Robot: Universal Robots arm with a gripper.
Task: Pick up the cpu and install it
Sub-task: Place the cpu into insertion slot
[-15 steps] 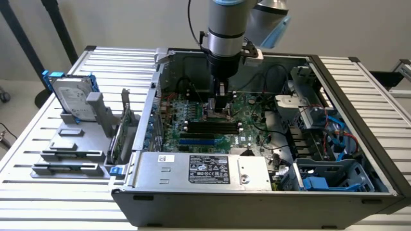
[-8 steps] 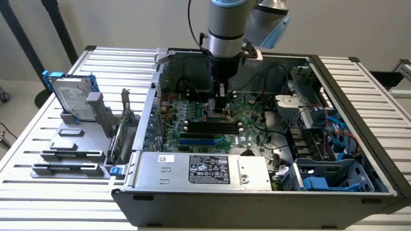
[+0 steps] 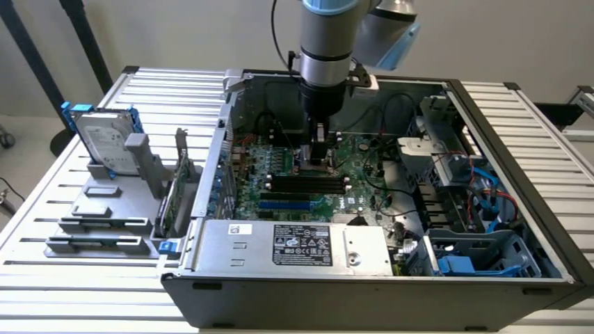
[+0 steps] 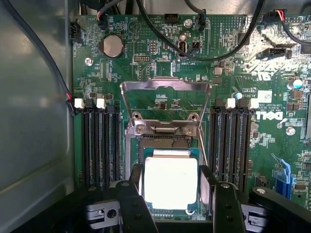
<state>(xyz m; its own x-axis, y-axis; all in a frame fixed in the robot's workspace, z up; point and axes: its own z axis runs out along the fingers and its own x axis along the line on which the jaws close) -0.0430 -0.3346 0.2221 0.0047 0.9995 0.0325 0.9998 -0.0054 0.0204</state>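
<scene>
Your gripper (image 4: 171, 172) is clenching the cpu (image 4: 171, 184) by two sides, holding it at the open socket (image 4: 165, 141) directly beneath, frame (image 4: 165, 85) standing raised just beyond.

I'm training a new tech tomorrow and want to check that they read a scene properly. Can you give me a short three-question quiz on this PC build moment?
1. True or false: the socket's metal load plate lies closed flat over the cpu.
2. Multiple choice: what runs along both sides of the socket on the motherboard? A) black memory slots B) cooling fans C) hard drives
3. Fill in: the gripper has its fingers closed on the ____, right over the socket.

Key: 1 false, the plate stands raised open; 2 A; 3 cpu.
</scene>
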